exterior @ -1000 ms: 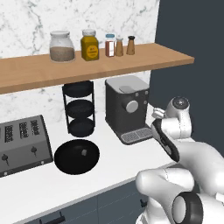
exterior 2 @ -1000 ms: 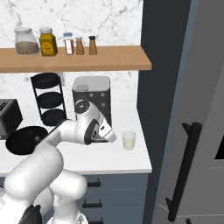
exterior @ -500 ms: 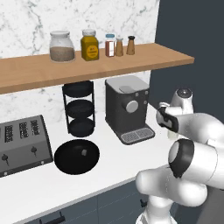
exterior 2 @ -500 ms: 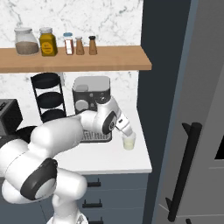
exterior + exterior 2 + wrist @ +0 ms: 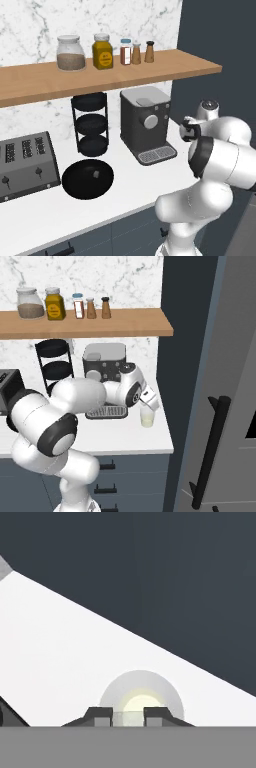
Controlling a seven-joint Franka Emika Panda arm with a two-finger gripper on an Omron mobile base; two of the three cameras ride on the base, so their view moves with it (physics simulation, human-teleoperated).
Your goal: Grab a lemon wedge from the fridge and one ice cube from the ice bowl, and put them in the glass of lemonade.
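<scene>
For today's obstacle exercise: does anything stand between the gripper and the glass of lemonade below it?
Nothing visible does. In the hand view the gripper hangs right over the glass of lemonade, something small and pale showing between its fingertips. In the right base view the glass stands apart from the coffee machine, on the counter.

Marble wall (image 5: 30,30) — wooden shelf (image 5: 100,77), white counter (image 5: 75,210), dark cabinets (image 5: 130,476).

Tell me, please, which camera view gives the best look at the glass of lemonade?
The right base view: the glass of lemonade stands whole on the white counter just under the gripper, beside the coffee machine. The hand view looks down into it, its near rim cut by the fingertips. In the left base view, the arm stands in front of that spot.
</scene>
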